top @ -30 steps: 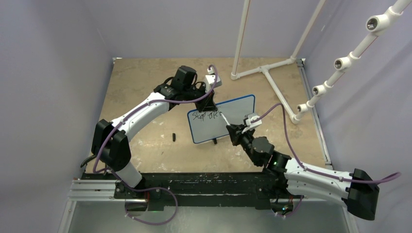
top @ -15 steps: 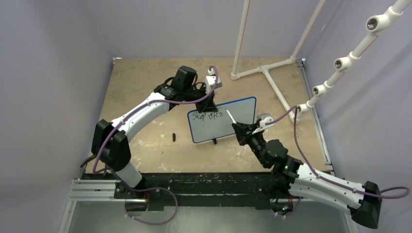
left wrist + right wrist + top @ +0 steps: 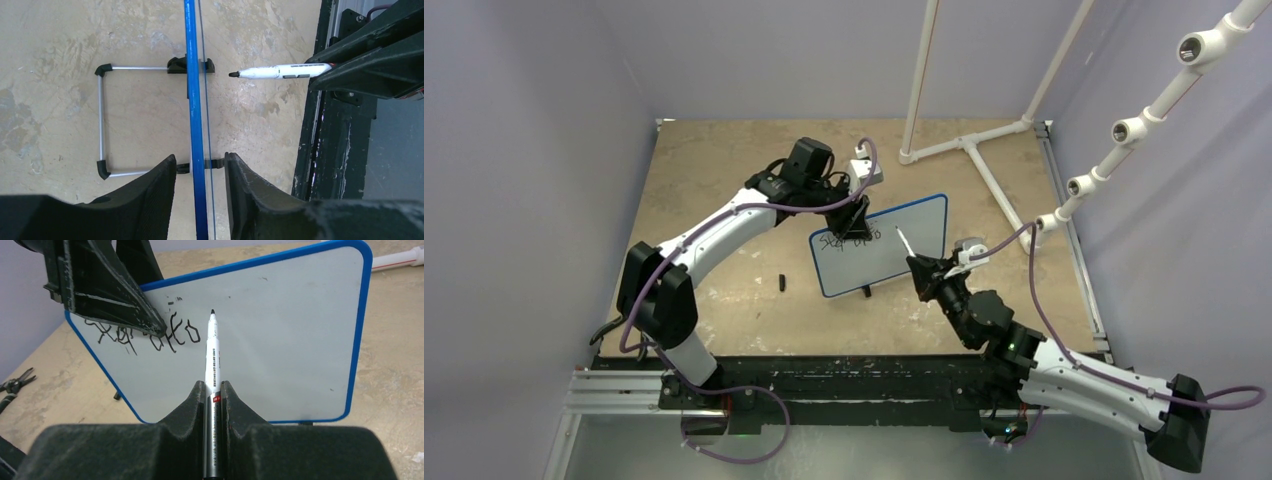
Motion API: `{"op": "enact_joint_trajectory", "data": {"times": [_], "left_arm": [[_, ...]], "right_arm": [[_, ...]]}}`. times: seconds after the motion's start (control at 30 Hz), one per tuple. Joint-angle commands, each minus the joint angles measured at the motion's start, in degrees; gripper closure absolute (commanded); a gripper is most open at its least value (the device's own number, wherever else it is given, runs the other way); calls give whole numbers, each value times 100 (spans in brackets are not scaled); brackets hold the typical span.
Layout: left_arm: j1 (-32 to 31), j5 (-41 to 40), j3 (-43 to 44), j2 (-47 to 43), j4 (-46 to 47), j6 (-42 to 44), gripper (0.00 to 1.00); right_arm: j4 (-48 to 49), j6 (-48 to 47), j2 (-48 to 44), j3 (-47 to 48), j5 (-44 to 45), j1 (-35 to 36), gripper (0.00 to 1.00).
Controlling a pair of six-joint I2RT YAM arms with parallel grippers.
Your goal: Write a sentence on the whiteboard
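Gripping a marker [image 3: 212, 352], right claw [image 3: 213, 388] facing whiteboard [image 3: 285, 335], left claw [image 3: 200, 164] straddling its rim

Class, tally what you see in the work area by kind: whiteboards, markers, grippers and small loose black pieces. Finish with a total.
whiteboard: 1
marker: 1
grippers: 2 (left gripper, right gripper)
small loose black piece: 1
Total: 5

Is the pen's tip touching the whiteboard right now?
Apart. The left wrist view looks along the whiteboard edge-on, and bare table shows between its blue rim and the marker's black tip.
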Motion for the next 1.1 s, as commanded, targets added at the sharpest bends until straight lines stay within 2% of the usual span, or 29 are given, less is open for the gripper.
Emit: {"op": "enact_joint_trajectory", "data": {"times": [0.0,0.1,0.33,0.5,0.6,0.8,1.07], "left_arm": [[-57,-2,198,21,59,-137,57],[-88,-39,281,29,221,-260,48],[-198,-464,655,242,395,-499,42],[-271,-667,837,351,482,-580,42],[-350,-807,921,402,539,-605,47],[-427,-1004,949,417,603,-567,64],[-447,-753,813,405,575,-389,93]], "right_arm": [[266,-19,38,-56,185,-61,100],[308,-18,52,-75,183,-104,100],[373,5,88,-135,91,-241,100],[423,8,117,-159,59,-285,100],[479,-16,175,-172,42,-302,100],[540,-54,279,-173,-39,-317,100],[558,-53,413,-156,-110,-319,100]]}}
